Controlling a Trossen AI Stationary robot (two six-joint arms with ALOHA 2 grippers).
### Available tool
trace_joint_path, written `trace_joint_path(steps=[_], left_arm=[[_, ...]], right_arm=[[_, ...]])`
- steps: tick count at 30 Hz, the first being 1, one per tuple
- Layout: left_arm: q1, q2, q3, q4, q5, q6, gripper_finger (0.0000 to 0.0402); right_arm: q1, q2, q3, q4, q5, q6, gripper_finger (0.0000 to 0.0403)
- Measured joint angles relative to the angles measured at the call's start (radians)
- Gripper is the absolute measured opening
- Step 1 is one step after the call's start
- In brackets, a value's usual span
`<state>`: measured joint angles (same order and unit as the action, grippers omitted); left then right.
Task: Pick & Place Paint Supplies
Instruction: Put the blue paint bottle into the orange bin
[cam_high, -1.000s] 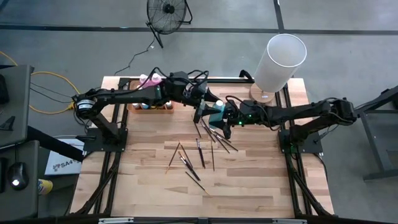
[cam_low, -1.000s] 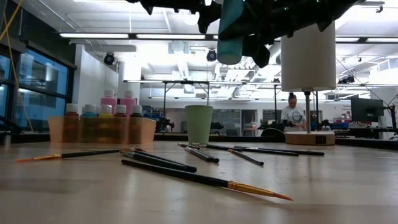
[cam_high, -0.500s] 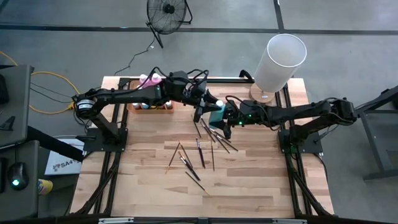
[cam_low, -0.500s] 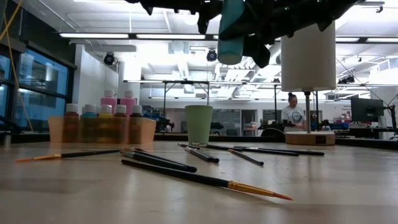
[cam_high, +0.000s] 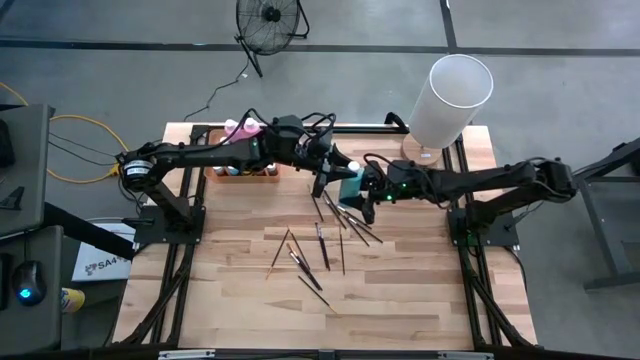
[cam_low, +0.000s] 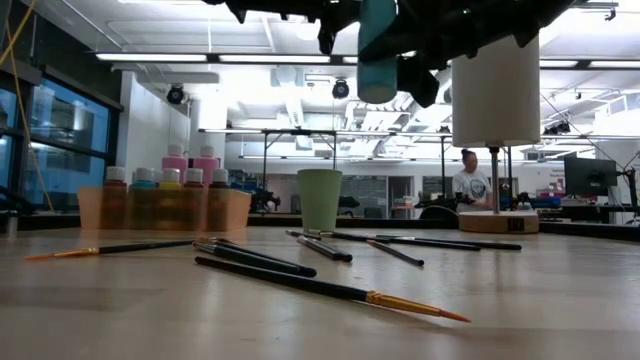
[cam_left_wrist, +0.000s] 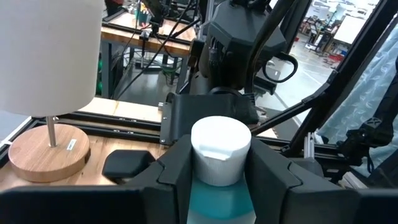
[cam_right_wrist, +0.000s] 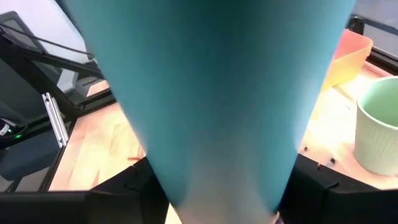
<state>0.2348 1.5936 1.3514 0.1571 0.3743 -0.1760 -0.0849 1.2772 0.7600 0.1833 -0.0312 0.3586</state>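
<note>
A tall blue bottle (cam_high: 350, 183) with a white cap (cam_left_wrist: 221, 149) hangs in the air over the table's far middle, between both grippers. In the low view the bottle (cam_low: 378, 60) stands nearly upright above the brushes. My left gripper (cam_left_wrist: 219, 190) comes from the table's left and is shut on its top. My right gripper (cam_right_wrist: 217, 186) comes from the right and is opening around its body (cam_right_wrist: 217, 93). Several dark-handled brushes (cam_high: 320, 245) lie flat on the table. Small paint bottles (cam_low: 165, 180) stand in the orange tray (cam_low: 165, 212). My left gripper pinches the blue bottle at its shoulder (cam_left_wrist: 219, 199), just under the white cap, one finger (cam_left_wrist: 177, 171) on each side. It comes level from the table's left. The bottle is lifted clear, cap up. My right gripper is opening its two fingers around the bottle's body (cam_right_wrist: 217, 124), coming from the table's right. The bottle fills its wrist view, so which height of the body it is at cannot be told. The bottle is clear of the table.
A pale green cup (cam_low: 320, 200) stands on the table below the grippers. A white lamp (cam_high: 450, 100) on a wooden base (cam_low: 497, 222) stands at the far right corner. The orange tray (cam_high: 240, 170) sits at the far left. A person (cam_low: 467, 180) is in the room behind.
The blue bottle has turned from tilted to nearly upright in the air and shifted slightly. Both arms have stayed about where they were.
</note>
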Motion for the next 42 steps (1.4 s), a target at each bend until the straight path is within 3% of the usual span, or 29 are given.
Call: trace_joint_path(steps=[10, 20, 25, 28, 35, 42], left_arm=[[0.0, 0.0, 0.0, -0.005, -0.081, 0.013, 0.0114], [0.022, -0.112, 0.0, -0.223, -0.564, 0.144, 0.0114], [0.093, -0.179, 0.0, -0.306, -0.725, 0.175, 0.0114], [0.156, -0.203, -0.003, -0.361, -0.751, 0.174, 0.0114], [0.267, -0.247, -0.17, -0.318, -0.764, 0.079, 0.0114], [0.276, -0.294, -0.37, -0.171, -0.921, 0.007, 0.0114]], right_arm=[[0.0, -0.151, 0.0, -0.228, -0.021, 0.048, 0.0271], [0.0, -0.295, 0.0, -0.465, 0.026, 0.091, 0.0267], [0.0, -0.306, 0.0, -0.472, 0.07, 0.088, 0.0266], [0.0, -0.306, 0.0, -0.473, 0.091, 0.083, 0.0266], [0.0, -0.306, -0.001, -0.473, 0.135, 0.083, 0.0266], [0.0, -0.305, -0.002, -0.473, 0.162, 0.091, 0.0266]])
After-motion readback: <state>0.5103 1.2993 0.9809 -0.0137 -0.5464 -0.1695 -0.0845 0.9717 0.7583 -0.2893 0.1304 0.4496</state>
